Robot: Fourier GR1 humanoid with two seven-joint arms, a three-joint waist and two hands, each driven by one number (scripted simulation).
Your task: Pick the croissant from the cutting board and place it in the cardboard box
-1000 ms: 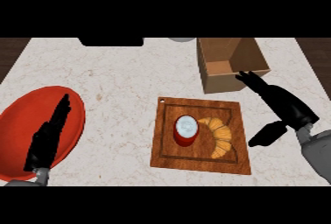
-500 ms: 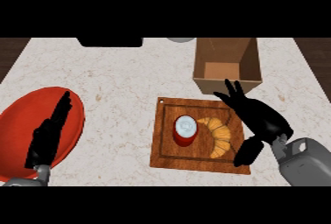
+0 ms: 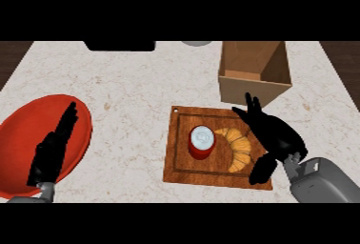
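Head view: right hand (image 3: 275, 136) has descended over the board (image 3: 181, 167), fingers spread and unclenched, croissant (image 3: 237, 147) just left of them, ungrasped; left hand (image 3: 53, 150) rests open.

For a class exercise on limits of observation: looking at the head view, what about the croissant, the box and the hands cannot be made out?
- Croissant: its right edge is just left of the right hand; contact cannot be told.
- Box: its floor is partly hidden by the near wall.
- Red plate: partly covered by the left hand, and cut off at the left edge.
- Can: its label is too small to read.
- Dark object at the top: cut off.
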